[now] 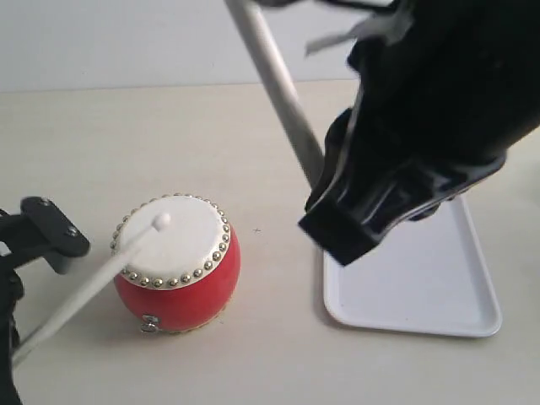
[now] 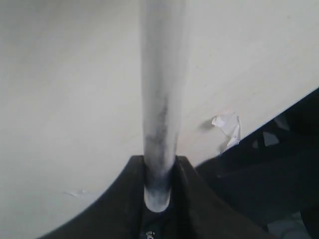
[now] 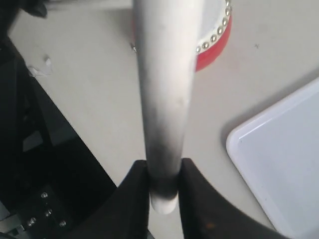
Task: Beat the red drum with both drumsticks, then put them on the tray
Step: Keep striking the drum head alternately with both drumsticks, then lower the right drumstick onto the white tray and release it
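The red drum (image 1: 177, 261) stands on the table left of centre, and its studded rim also shows in the right wrist view (image 3: 217, 45). One pale drumstick (image 1: 93, 283) slants up from the lower left with its rounded tip resting on the cream skin. My left gripper (image 1: 42, 245) (image 2: 159, 164) is shut on that drumstick (image 2: 159, 89). The other drumstick (image 1: 283, 84) rises steeply toward the top edge. My right gripper (image 1: 325, 207) (image 3: 163, 169) is shut on its butt end (image 3: 164, 89), between drum and tray. The white tray (image 1: 413, 287) (image 3: 284, 159) lies at the right.
A black robot structure (image 3: 30, 149) with a scrap of white paper (image 3: 40, 67) borders the table on one side. It also appears in the left wrist view (image 2: 269, 174). The right arm's bulk (image 1: 439, 110) hangs over the tray's far end.
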Robot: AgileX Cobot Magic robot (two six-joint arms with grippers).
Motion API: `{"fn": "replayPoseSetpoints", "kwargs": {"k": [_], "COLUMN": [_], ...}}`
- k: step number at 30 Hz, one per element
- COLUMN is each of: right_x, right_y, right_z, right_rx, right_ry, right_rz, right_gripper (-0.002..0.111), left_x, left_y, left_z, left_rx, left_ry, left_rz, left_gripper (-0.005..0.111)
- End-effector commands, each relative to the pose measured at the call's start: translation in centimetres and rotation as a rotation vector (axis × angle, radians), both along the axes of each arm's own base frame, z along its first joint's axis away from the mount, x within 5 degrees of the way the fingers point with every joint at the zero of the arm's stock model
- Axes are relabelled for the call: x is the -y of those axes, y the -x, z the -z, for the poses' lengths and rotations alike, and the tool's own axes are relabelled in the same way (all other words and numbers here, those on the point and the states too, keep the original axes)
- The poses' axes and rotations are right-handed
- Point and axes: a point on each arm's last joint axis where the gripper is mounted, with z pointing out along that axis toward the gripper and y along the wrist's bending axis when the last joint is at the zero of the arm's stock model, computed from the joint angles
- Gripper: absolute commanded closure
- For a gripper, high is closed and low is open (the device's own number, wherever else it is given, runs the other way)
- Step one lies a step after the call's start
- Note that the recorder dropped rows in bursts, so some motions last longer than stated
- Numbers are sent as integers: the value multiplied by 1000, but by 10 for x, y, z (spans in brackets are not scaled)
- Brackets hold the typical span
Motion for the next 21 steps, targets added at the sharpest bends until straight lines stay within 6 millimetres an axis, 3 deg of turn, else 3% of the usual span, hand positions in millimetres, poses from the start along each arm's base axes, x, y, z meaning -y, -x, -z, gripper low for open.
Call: {"fn": "replayPoseSetpoints", "kwargs": {"k": [1,5,11,17,21], "right_x": [11,13,20,49,77], "right_y": [8,8,-2,-41,-74], "right_z": [-17,-19,-18,-6,29], "right_rx": [32,36,144,255,131], "right_ry": [-62,-67,11,139,206], "right_rz": [25,28,85,281,426], "right_gripper": [108,108,108,108,108], "left_x": [7,7,-3,-17,-12], "left_y": [-6,-5,17,42,48], "left_z": [29,26,-29,-80,-101], "left_rx": [-127,-111,90,377,479], "left_ry": [-76,-68,144,432,680], "left_rz": [6,-24,-61,-259,-329], "left_gripper": [107,107,107,107,107]}}
